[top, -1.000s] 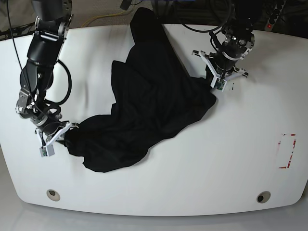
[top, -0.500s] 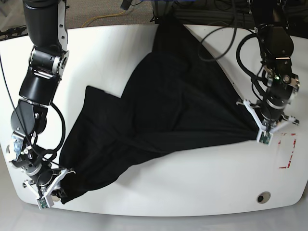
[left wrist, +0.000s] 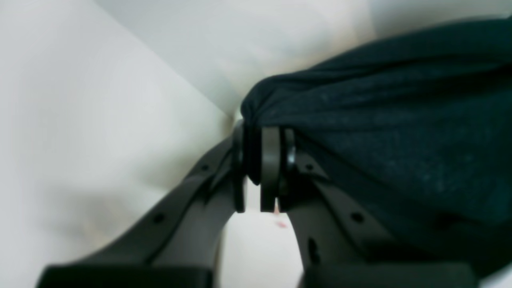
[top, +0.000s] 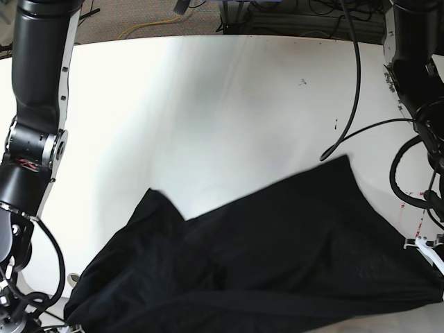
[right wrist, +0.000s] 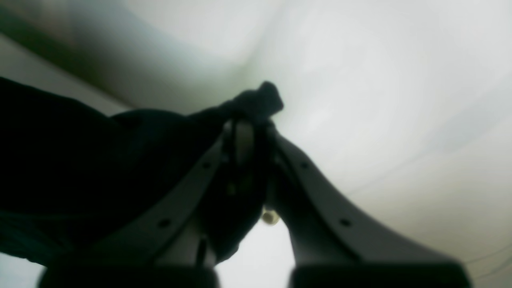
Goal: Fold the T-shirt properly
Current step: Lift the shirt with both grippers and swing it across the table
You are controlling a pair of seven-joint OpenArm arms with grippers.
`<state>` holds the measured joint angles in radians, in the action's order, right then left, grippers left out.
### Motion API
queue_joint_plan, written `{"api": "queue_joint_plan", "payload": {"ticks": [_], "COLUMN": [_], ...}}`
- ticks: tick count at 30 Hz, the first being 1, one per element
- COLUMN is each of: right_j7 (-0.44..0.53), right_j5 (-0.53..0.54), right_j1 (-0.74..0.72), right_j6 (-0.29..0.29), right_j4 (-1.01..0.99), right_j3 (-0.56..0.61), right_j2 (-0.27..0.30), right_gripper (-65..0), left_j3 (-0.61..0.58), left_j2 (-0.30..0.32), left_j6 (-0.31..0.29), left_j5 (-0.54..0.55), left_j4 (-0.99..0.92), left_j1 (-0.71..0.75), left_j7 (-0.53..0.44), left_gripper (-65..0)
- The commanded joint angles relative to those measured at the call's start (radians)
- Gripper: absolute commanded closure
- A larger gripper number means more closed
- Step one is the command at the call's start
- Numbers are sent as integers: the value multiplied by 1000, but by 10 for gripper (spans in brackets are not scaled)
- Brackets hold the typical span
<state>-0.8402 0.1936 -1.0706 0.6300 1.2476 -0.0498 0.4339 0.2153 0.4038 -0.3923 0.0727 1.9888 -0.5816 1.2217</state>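
**Shirt stretched between two pinches above the bench**

T-shirt (top: pixel 263 263): black, held up in a wide band between the two tools, well above the white bench (top: pixel 208 111). Far half of the bench is bare. The cloth runs from the lower left corner of the base view up to a peak right of centre, then down to the right edge. Creases fan toward both ends, which suggests tension along the bottom hem line.

Left tool (left wrist: pixel 262 172): clenched on a bunched corner of the shirt. The wrist view shows fabric wadded over the tips and squeezed between the pads, the rest of the cloth trailing off to one side.

Right tool (right wrist: pixel 250 144): likewise clamped on cloth. A small dark nub of fabric pokes out above the tips; the body of the shirt hangs off to the other side. Picture is dim and soft.

Why held so, as a judgement: two opposite corners gripped and drawn apart would pull the garment flat before any fold is made. It is not yet flat; a ridge and loose flap remain at the left.

View differences: the base view gives the shirt's overall shape and the arms' reach, but both tools sit at or past its lower corners, barely visible. Only the wrist views confirm the grips. Neither wrist view shows how the whole shirt hangs.
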Motion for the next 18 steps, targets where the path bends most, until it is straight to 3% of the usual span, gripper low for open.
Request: {"api": "queue_joint_plan", "payload": {"ticks": [1,8,12,18], "right_j7": [-35,-175,-213,-264], "right_j5": [5,14,16,16], "right_j1": [-136,-168,-67,191], "right_j6": [-12,-8,38,46], "right_j4": [22,25,79,215], "right_j3": [-3,-12,-75,-155], "right_j2": [18,18,18,12], "right_gripper": [0,0,0,0], "left_j3": [5,13,16,71], "left_j2": [60,102,102,93], "left_j6": [6,-50,-61,-133], "left_j5": [-9,-14,-12,-12], "left_j4": [14,14,19,20], "left_j1": [-99,-111,-8,205], "left_j7": [-18,-16,-16,-16], "left_gripper": [-3,-3,-3,-1]}}
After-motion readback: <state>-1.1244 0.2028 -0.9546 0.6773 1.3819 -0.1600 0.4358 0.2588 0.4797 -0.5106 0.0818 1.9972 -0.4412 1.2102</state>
